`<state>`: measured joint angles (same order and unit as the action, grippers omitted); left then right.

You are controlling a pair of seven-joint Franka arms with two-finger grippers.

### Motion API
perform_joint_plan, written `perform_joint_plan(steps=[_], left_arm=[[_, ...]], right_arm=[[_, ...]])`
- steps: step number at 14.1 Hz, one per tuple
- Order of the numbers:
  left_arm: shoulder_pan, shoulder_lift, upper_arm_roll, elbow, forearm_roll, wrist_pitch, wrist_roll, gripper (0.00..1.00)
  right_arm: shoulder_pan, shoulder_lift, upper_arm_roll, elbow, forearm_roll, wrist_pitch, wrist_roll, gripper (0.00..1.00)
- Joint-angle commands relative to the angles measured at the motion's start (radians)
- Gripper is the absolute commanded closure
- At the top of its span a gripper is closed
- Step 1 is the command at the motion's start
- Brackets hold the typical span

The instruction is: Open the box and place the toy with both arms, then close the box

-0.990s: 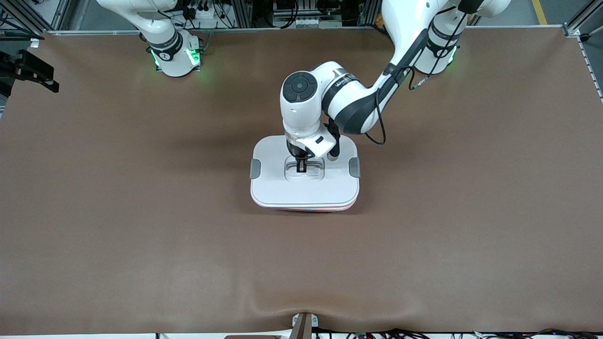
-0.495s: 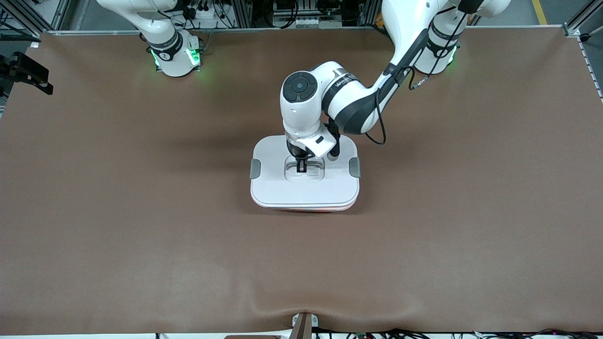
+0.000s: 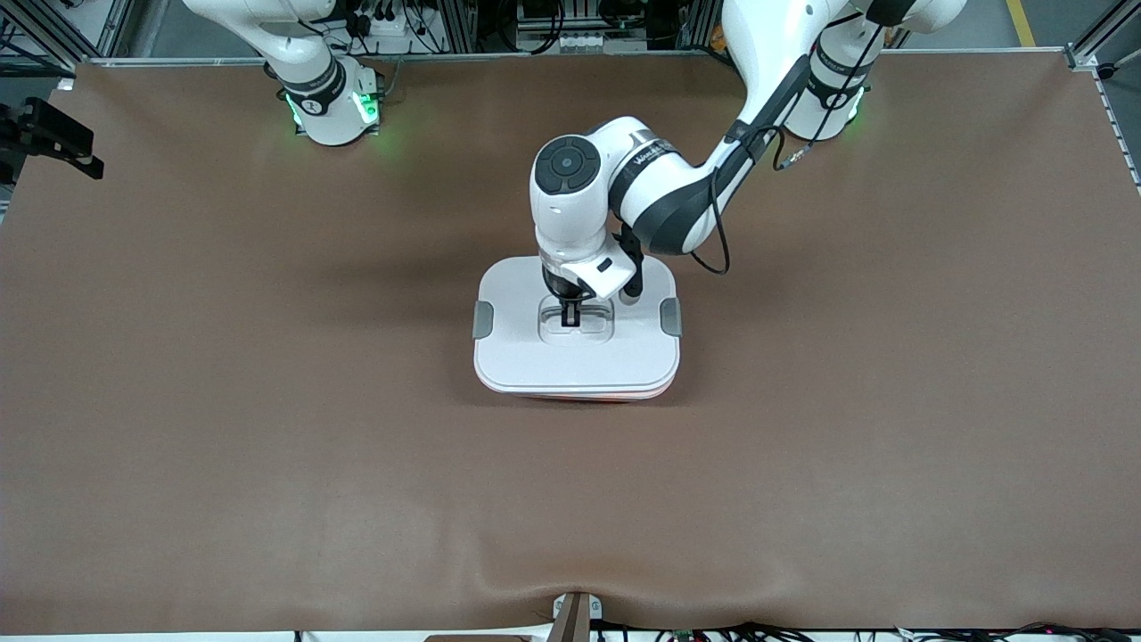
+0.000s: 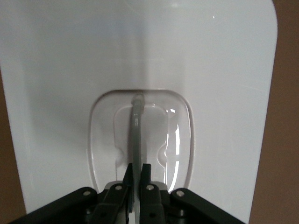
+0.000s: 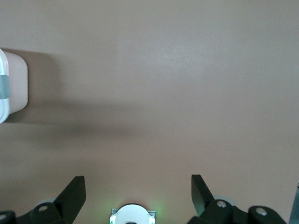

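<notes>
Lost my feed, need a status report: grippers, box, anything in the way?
Left gripper shut on grey recessed handle of white lid, translucent pink plastic box closed. Right gripper open over bare table, waiting. Nothing obstructing.

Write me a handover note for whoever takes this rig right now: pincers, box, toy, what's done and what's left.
Left pincer: shut on the handle in the recess of the box's white lid, mid-table.
Right pincer: open, holding nothing, over bare table toward the right arm's end; that arm waits.
Box: the lid sits on it; grey side clips at both ends.
Toy: not visible in any view.
Done: handle gripped.
Left: can't tell whether this is the opening or closing stage; confirm where the toy is before moving on.
</notes>
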<state>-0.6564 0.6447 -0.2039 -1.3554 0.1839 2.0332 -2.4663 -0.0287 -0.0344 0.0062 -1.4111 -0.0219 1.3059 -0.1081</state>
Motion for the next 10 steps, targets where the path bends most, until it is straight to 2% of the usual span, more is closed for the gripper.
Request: perform_joint_plan(steps=[1, 10], left_arm=[[-0.006, 0.004, 0.006, 0.016, 0.012, -0.005, -0.014, 1.00], [0.001, 0.001, 0.006, 0.018, 0.009, -0.005, 0.010, 1.00]], right_arm=[[-0.016, -0.030, 0.005, -0.034, 0.025, 0.010, -0.010, 0.00], [-0.016, -0.029, 0.005, -0.034, 0.028, 0.010, -0.002, 0.00]])
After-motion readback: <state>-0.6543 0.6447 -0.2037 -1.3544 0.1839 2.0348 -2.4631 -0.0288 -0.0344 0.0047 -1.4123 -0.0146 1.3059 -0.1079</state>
